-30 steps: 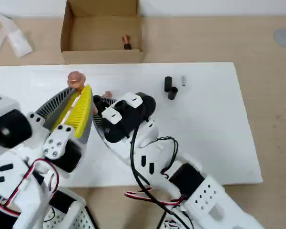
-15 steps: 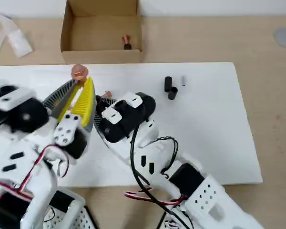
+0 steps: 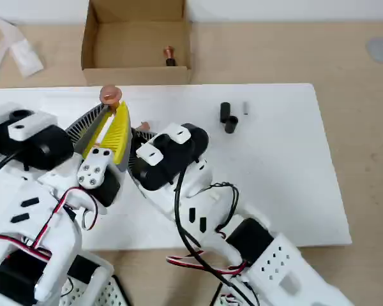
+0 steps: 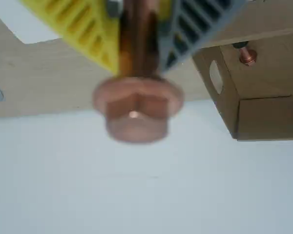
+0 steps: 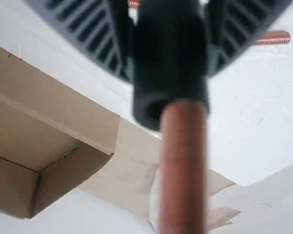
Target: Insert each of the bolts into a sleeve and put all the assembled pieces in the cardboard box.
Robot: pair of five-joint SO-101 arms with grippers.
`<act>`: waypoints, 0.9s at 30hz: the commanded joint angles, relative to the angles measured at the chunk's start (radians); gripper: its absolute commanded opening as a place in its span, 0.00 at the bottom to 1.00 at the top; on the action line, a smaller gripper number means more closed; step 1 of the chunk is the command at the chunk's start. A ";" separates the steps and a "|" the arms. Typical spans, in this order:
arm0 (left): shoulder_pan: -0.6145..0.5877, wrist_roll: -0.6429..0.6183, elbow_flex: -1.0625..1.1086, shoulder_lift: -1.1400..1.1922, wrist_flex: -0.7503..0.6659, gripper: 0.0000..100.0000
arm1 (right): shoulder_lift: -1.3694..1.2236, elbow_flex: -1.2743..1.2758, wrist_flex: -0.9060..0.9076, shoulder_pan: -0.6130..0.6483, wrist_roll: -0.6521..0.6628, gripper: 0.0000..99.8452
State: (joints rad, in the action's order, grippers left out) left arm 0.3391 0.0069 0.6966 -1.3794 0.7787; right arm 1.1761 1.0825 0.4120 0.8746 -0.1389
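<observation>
**Over the white board, both claws loaded**

Near the edge of the white board (image 3: 274, 178) that faces the box, the left claw (image 3: 110, 109) is clamped, yellow finger against grey, on the shank of a copper bolt (image 3: 110, 95). Its flanged hex head juts past the tips. Just beside it, the right claw (image 3: 134, 135) grips a black sleeve (image 5: 170, 63) with a second bolt (image 5: 183, 165) poking out threaded. Two spare sleeves (image 3: 228, 118) sit on the board. One assembled piece (image 3: 170, 56) lies in the cardboard box (image 3: 137, 75) on the desk (image 3: 357, 127).

No text, number, label or sign can be read, neither on the cardboard box (image 3: 135, 75) nor on the white sheet (image 3: 281, 178) lying just in front of it.
</observation>
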 commanded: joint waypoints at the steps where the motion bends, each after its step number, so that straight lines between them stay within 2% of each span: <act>1: -0.015 0.008 -0.003 0.002 -0.031 0.01 | 0.035 -0.012 -0.028 -0.019 0.002 0.01; 14: -0.017 0.048 0.110 0.002 -0.138 0.01 | 0.125 0.007 -0.003 -0.021 0.002 0.01; 18: -0.009 0.048 0.112 0.002 -0.126 0.01 | 0.133 0.018 0.017 -0.021 0.002 0.01; 27: 0.068 0.044 0.097 0.002 0.000 0.01 | 0.131 0.010 0.014 -0.021 0.002 0.01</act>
State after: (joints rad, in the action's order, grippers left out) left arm 0.3805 0.0514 0.8025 -1.3886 0.7480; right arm 1.2620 1.1101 0.4304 0.8730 -0.1404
